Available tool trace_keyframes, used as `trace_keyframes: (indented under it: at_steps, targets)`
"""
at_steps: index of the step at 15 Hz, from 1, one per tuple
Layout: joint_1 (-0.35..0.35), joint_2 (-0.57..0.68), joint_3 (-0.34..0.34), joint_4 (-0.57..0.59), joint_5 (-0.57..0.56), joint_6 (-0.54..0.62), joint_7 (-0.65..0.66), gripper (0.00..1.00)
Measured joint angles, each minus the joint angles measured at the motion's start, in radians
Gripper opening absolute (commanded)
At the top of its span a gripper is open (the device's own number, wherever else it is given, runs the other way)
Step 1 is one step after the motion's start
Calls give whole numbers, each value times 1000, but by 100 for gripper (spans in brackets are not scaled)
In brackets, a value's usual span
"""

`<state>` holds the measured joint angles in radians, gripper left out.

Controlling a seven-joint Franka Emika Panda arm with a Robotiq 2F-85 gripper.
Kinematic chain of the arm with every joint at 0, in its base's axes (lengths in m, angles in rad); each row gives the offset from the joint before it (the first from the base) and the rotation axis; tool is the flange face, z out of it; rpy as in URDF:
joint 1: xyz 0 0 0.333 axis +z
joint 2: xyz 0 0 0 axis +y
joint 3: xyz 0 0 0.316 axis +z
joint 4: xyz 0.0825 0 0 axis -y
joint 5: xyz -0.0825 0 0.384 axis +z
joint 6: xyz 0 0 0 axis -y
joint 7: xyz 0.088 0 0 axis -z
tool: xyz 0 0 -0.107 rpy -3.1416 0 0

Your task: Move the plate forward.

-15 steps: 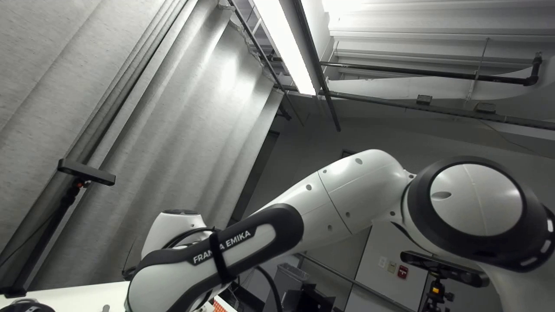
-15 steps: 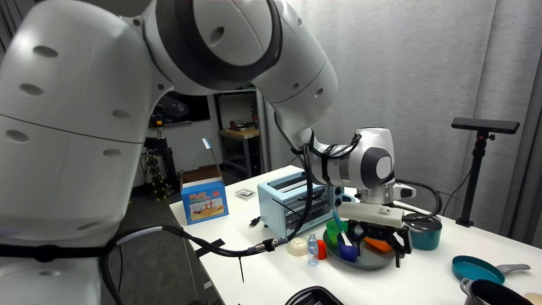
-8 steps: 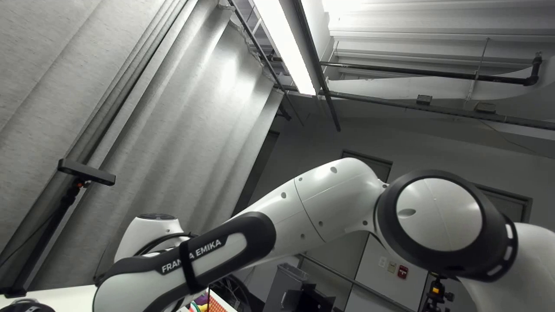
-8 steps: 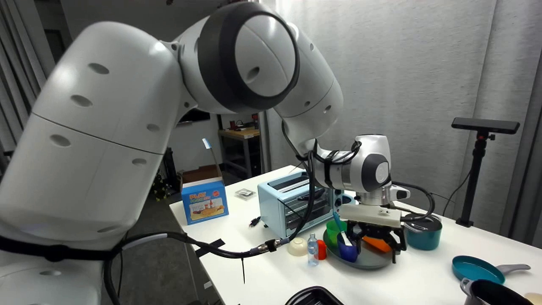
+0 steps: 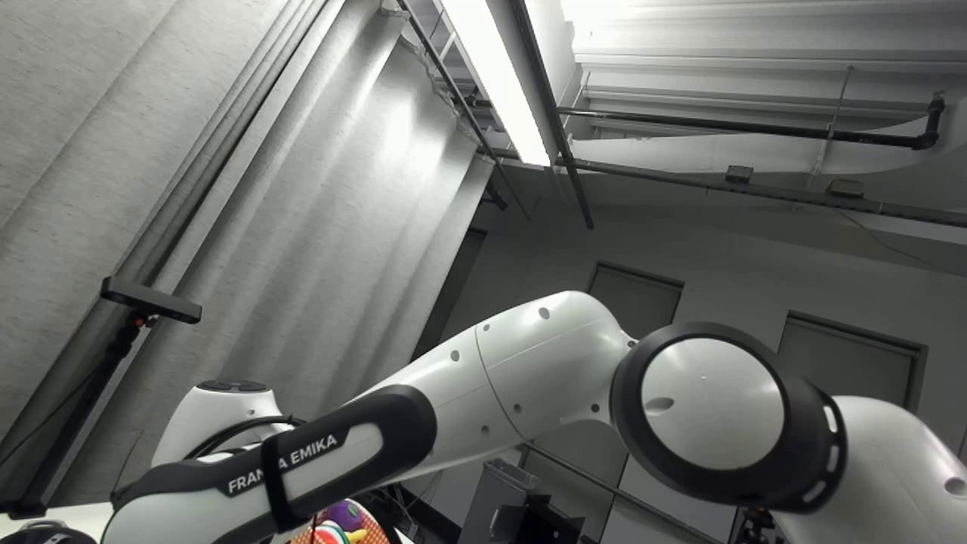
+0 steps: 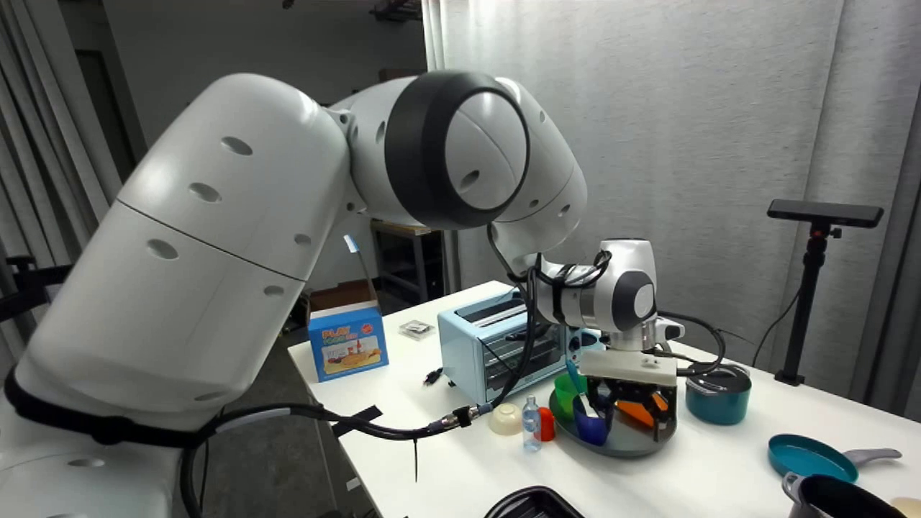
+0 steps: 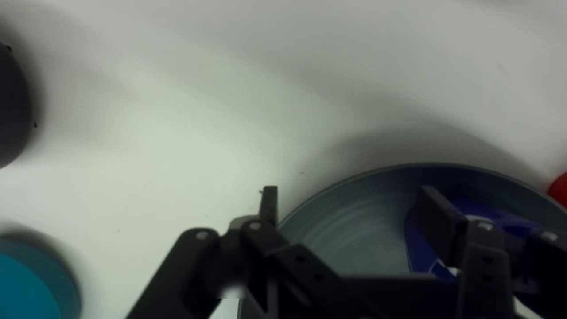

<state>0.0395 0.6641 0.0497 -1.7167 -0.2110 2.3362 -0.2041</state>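
The dark grey round plate (image 6: 626,447) lies on the white table in an exterior view, with a blue cup (image 6: 591,430), a green bowl (image 6: 563,396) and an orange piece (image 6: 637,411) on it. My gripper (image 6: 633,429) is above the plate, fingers apart and pointing down, holding nothing. In the wrist view my gripper (image 7: 349,190) has one finger by the plate's (image 7: 345,235) rim and the other over or against the blue cup (image 7: 418,248); contact cannot be told. The arm covers part of the plate. The plate and the gripper are not visible in an exterior view that shows mostly arm and ceiling.
A light blue toaster oven (image 6: 460,352) stands behind the plate. A bottle (image 6: 532,424), a red cup (image 6: 547,424) and a cream bowl (image 6: 506,419) stand beside it. A teal pot (image 6: 719,403), a teal pan (image 6: 806,457) and a black tray (image 6: 536,503) are also near.
The arm has lowered and the gripper has moved left over the plate in an exterior view. Its fingers look nearer each other there, perhaps from turning. The plate and its contents have not moved.
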Motion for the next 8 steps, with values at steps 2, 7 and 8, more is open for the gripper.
trace_keyframes:
  at_steps: [2,7,8]
  targets:
    - [-3,24,10,26,11,0,-31,35]
    - [-35,67,46,78,51,-1,-178,0]
    - [-45,72,52,87,56,-3,-213,0]
